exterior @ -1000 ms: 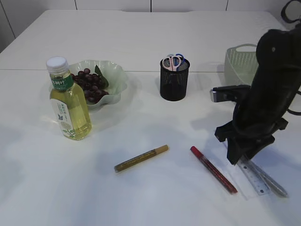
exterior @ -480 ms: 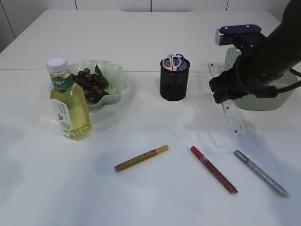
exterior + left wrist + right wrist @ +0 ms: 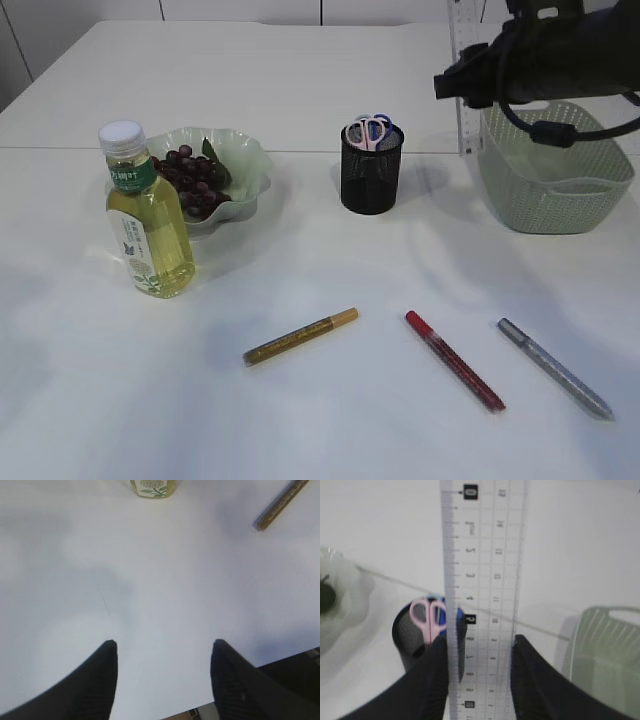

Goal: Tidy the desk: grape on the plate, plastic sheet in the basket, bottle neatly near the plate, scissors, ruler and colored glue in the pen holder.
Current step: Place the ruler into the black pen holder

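Right gripper [image 3: 479, 650]: upper right of the exterior view, jaws clenched on a clear ruler [image 3: 461, 75] held upright above the surface, between pen holder [image 3: 371, 168] and green basket [image 3: 553, 170]

Left gripper [image 3: 162, 650]: jaws released, holding nothing, high over the bare white surface [image 3: 165, 580]

Pen holder: black mesh, upper centre, pink-handled scissors [image 3: 368, 130] inside

Plate [image 3: 250, 165]: upper left, holding grapes [image 3: 188, 178]

Bottle [image 3: 146, 212]: upright, just in front of the plate

Lower half of frame: gold glue pen [image 3: 300, 336], red pen [image 3: 454, 360], grey pen [image 3: 555, 367], lying apart
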Robot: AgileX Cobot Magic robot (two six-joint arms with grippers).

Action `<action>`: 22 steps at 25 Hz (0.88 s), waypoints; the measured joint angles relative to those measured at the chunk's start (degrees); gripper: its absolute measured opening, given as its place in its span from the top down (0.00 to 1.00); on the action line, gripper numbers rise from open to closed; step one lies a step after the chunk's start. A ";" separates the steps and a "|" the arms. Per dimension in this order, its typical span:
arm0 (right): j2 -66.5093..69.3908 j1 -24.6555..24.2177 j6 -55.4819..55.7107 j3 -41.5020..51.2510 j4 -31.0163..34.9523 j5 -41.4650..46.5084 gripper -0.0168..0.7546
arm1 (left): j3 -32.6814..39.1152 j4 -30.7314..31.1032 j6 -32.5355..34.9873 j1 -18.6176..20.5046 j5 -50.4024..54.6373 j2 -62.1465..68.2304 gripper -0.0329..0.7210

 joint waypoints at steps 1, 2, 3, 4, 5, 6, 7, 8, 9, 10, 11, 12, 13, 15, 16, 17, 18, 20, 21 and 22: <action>0.12 0.00 0.25 0.00 0.00 -2.62 0.59 | 0.00 0.00 0.00 0.00 0.01 0.00 0.38; 0.51 0.11 1.08 0.00 0.00 -5.71 0.59 | 0.00 0.00 0.00 0.00 -0.03 0.00 0.38; 1.04 0.34 1.83 0.00 0.11 -8.55 0.59 | 0.00 0.00 0.00 0.00 -0.03 0.00 0.38; 1.75 0.61 2.35 0.00 0.23 -11.04 0.59 | 0.00 0.00 0.00 0.00 -0.03 0.00 0.38; 2.54 1.16 2.66 -0.14 0.23 -12.64 0.59 | 0.00 0.00 0.00 0.00 -0.03 0.00 0.38; 3.68 1.88 2.82 -0.61 0.23 -14.13 0.59 | 0.00 0.00 0.00 0.00 -0.03 0.00 0.38; 5.01 2.55 2.92 -1.34 0.23 -15.23 0.59 | 0.00 0.00 0.00 0.00 -0.03 0.00 0.38; 6.19 3.37 3.06 -2.38 0.08 -15.79 0.59 | 0.00 0.00 0.00 0.00 -0.03 0.00 0.38; 7.69 4.13 3.06 -3.48 -0.33 -16.21 0.59 | 0.00 0.22 0.00 0.00 -0.03 0.00 0.38; 9.24 4.77 3.06 -4.98 -0.72 -16.35 0.59 | 0.00 0.21 0.00 0.00 -0.03 0.00 0.38; 10.74 5.12 3.17 -6.56 -0.96 -16.45 0.59 | 0.00 0.33 0.00 0.00 -0.03 0.00 0.38; 11.95 5.56 3.17 -7.96 -0.96 -16.45 0.59 | 0.00 0.33 0.00 0.00 -0.03 0.00 0.38; 13.34 5.63 3.17 -9.64 -1.05 -16.45 0.59 | 0.00 0.33 0.00 0.00 -0.03 0.00 0.38; 15.45 5.76 4.12 -12.54 -1.19 -16.45 0.59 | 0.00 0.43 0.00 0.00 -0.03 0.00 0.38; 16.42 5.76 4.63 -13.62 -1.19 -16.45 0.59 | 0.00 0.43 0.00 0.00 -0.03 0.00 0.38; 17.30 5.76 4.75 -14.82 -1.19 -16.45 0.59 | 0.00 0.43 0.00 0.00 -0.03 0.00 0.38; 18.12 5.76 4.90 -15.87 -1.19 -16.45 0.59 | 0.00 0.54 0.00 0.00 -0.03 0.00 0.38; 19.52 5.76 5.02 -17.38 -1.19 -16.45 0.59 | 0.00 0.90 0.00 0.00 -0.03 0.00 0.38; 20.19 5.76 5.11 -18.13 -1.19 -16.45 0.59 | 0.00 1.19 0.00 0.00 -0.03 0.00 0.38; 20.77 5.76 5.11 -18.90 -1.19 -16.45 0.59 | 0.00 1.32 0.00 0.00 -0.03 0.00 0.38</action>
